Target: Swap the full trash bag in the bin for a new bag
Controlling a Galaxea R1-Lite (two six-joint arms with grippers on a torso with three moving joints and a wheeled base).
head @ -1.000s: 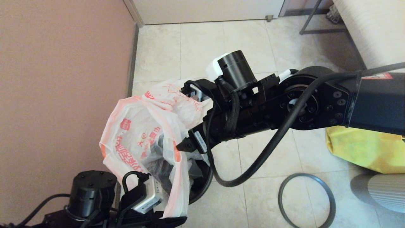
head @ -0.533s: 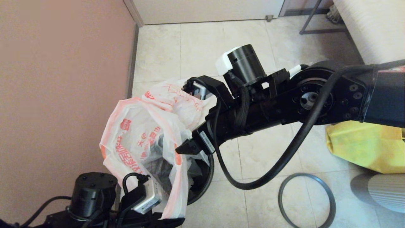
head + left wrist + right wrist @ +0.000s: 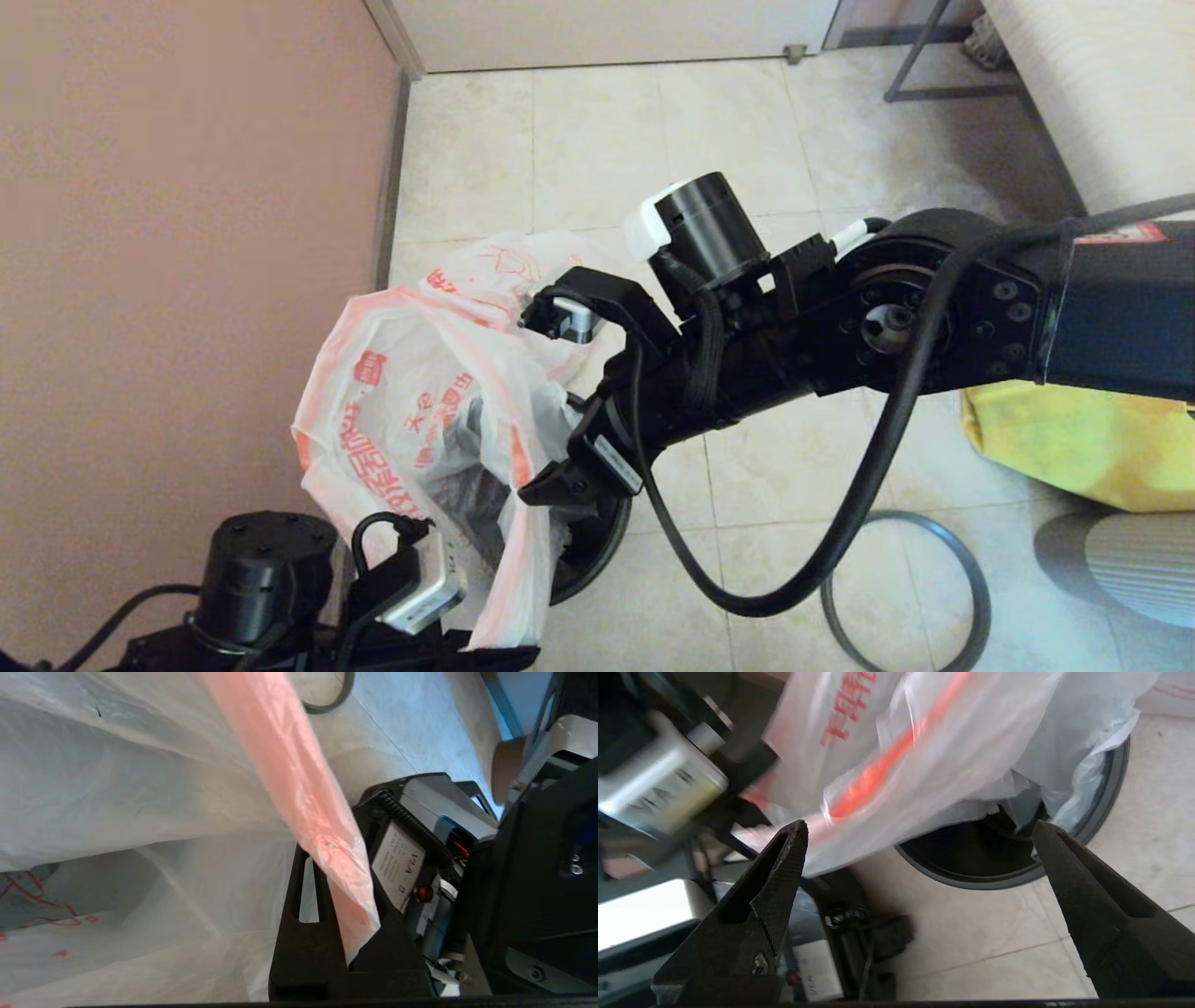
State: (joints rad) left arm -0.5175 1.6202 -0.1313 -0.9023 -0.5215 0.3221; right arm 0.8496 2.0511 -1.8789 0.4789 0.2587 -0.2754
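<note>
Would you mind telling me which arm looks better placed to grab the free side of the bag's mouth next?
Probably the right. The right gripper is open, just short of the new bag above the bin. The left gripper is shut on its orange-pink hem.

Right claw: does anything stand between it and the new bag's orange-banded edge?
Nothing visible does. The open right claw faces the new bag directly; its orange band hangs just ahead of the fingertips, above the bin. The left claw, shut on that band, sits off to the side.
</note>
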